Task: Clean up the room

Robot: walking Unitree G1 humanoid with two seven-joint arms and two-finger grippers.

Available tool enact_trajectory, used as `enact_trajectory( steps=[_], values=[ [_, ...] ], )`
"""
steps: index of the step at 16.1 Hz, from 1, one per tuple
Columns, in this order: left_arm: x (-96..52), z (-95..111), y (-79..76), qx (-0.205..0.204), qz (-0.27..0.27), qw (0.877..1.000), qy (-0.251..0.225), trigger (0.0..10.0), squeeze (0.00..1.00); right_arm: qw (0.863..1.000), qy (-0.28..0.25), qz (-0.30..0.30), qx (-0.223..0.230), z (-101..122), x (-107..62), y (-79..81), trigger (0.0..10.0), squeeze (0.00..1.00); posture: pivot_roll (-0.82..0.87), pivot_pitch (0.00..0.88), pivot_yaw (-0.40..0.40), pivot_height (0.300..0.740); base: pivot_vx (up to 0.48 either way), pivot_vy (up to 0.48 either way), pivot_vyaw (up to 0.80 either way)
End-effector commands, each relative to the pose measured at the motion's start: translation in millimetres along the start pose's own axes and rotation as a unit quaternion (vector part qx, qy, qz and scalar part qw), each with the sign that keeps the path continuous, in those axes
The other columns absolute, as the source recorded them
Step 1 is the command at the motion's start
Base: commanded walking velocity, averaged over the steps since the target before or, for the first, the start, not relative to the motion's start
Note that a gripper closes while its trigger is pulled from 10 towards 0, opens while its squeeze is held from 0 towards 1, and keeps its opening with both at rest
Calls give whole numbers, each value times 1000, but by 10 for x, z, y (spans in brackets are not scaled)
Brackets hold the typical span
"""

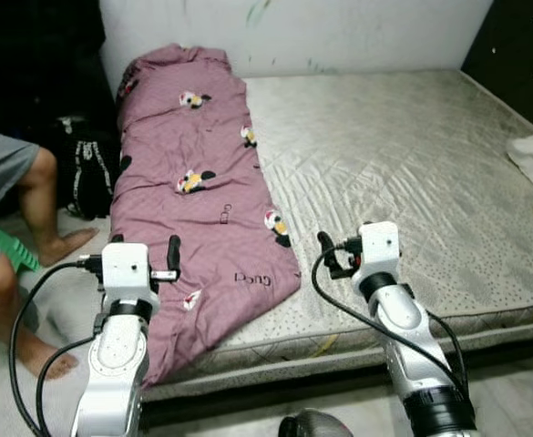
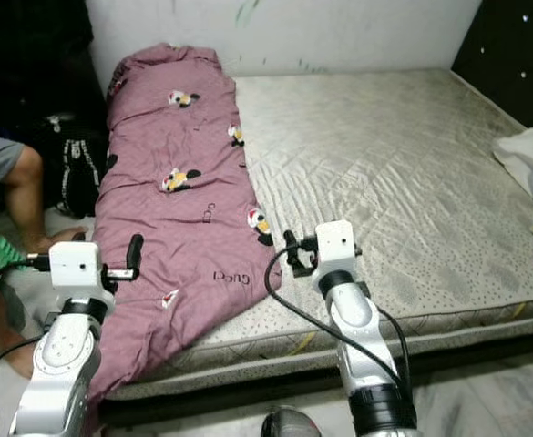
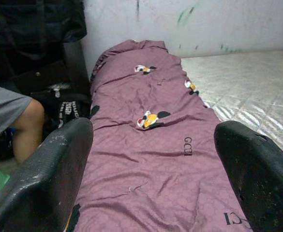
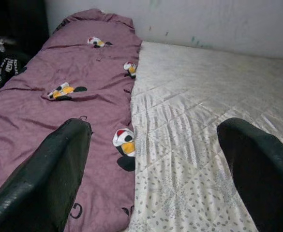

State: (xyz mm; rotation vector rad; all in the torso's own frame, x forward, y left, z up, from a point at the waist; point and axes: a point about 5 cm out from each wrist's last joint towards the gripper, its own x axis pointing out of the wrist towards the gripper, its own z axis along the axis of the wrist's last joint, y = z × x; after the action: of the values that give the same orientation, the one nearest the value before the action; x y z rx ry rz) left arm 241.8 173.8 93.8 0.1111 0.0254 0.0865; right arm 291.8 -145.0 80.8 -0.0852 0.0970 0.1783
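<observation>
With both grippers, left (image 1: 148, 259) and right (image 1: 339, 255), spread wide, I judged gripping the mauve cartoon-print quilt (image 1: 193, 191) by its near edge best.

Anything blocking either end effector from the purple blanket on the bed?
Nothing visible. The purple blanket lies folded along the left side of the mattress. The left end effector hovers open over its near end; the right end effector hovers open at its right edge, above the bare mattress.
</observation>
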Motion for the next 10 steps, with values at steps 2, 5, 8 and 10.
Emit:
enact_trajectory(
  steps=[2,5,8,10],
  values=[
    [4,26,36,1,10,1000,-2,10000,0,1000,-2,-2,0,29,4,-22,10000,0,-8,0,-55,645,0,0,0],
    [5,32,38,1,14,1000,-2,10000,0,1000,-3,1,0,39,15,-19,10000,0,-9,0,-58,620,0,0,0],
    [4,29,37,0,17,1000,-1,10000,0,1000,0,3,-1,34,22,-22,10000,0,-10,0,-59,620,0,0,0],
    [-1,24,34,-4,14,1000,1,10000,0,1000,0,4,-1,33,21,-23,10000,0,-10,0,-62,620,0,0,0]
  ],
)
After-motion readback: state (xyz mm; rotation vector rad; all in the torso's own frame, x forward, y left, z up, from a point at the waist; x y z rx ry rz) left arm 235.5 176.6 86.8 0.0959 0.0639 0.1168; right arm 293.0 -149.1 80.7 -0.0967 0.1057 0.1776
